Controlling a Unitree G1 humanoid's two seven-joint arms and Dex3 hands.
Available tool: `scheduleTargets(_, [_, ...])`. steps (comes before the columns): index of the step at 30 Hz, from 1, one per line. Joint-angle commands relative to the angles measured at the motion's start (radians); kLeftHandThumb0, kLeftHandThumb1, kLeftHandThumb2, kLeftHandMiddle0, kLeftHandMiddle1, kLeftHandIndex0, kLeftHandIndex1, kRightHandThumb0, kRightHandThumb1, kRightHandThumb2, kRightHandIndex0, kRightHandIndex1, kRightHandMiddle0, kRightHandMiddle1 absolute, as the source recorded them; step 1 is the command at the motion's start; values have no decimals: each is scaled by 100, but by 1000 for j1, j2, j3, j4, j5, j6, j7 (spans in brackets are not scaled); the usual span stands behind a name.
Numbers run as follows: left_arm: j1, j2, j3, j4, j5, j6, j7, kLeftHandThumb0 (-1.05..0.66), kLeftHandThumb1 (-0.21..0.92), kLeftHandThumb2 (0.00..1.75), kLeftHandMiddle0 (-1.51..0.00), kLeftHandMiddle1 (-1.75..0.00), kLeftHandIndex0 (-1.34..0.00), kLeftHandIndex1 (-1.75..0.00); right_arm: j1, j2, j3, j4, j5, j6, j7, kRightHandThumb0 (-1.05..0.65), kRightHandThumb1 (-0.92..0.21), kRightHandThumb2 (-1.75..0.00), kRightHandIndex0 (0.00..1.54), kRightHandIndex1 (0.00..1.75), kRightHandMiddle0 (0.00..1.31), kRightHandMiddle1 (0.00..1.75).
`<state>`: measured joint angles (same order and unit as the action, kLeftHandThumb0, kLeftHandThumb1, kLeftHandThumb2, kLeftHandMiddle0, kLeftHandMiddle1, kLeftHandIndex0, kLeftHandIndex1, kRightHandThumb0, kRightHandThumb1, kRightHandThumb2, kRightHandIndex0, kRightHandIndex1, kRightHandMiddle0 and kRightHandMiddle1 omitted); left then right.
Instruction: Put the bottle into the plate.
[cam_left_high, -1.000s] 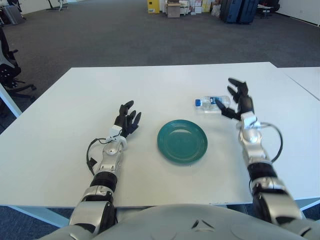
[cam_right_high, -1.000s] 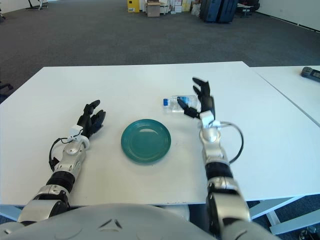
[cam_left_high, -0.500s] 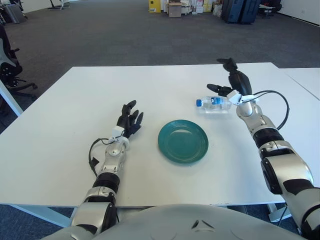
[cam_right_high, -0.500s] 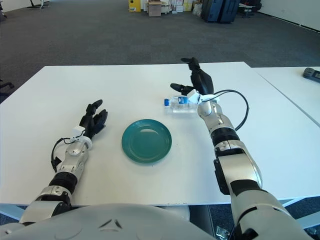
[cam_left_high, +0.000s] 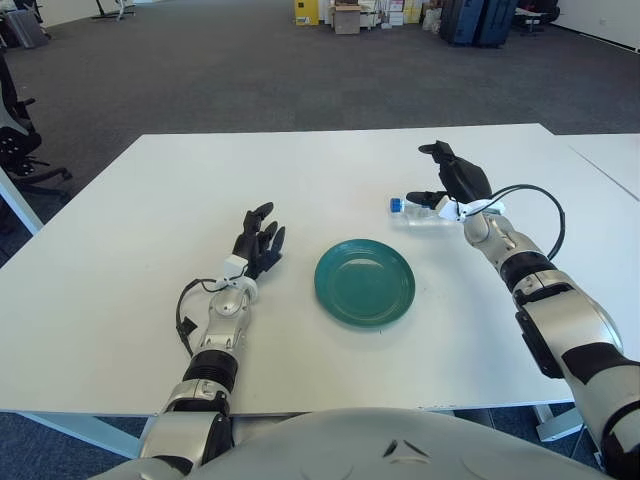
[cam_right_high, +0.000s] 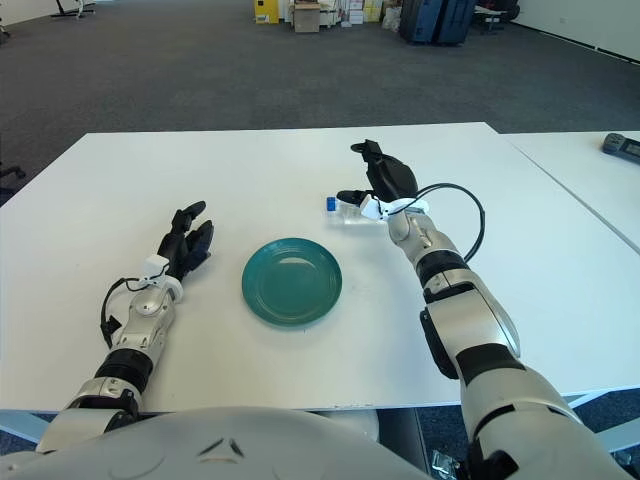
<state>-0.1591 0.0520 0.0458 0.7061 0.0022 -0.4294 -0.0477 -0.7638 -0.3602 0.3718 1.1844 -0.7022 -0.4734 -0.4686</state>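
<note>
Bottle (cam_left_high: 418, 211) lies on its side on the worktop (cam_left_high: 130, 230), right of centre, just above-right of the plate (cam_left_high: 364, 281); prob light, smooth clear plastic that rolls, so grip mid-body. Right hand (cam_left_high: 452, 186) sits over it, fingers spread, not closed on it yet. Vs 0.5 s ago it's dropped lower onto the bottle; left hand (cam_left_high: 256, 243) idle, relaxed, left of plate.

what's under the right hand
The bottle lies on its side on the table beneath the right hand; its blue cap and part of its clear body show, the rest is covered.
</note>
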Motion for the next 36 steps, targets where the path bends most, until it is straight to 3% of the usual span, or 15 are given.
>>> scheduleTargets(1, [36,-6,-11,22,12,26,3,-75,92,62,-41,-9,0,-81,-73,-8,48,27,-33,15,63,-91,-92,-45,32,1,0,75])
scheduleTargets(10, [46,-7,-15,11,11,-6,-7,-76,92,64,-42,-9,0,-82,-105,-13,103,101,-33,52,244,-101,-92,-50,19,0,0,61])
scheduleTargets(27, [106,7,0,-103,-41,-31,-69,-69,92,64,-44,-10,0,-79,-43,10,191,163,-54,92,258,-103,-92,-49,16,0,0,54])
scheduleTargets(36, [154,14,6,-185,-62,-28,-93,-68,92,68,-46,-11,0,-80,-20,25,199,176,-41,115,278,-101,-92,-50,18,1,0,57])
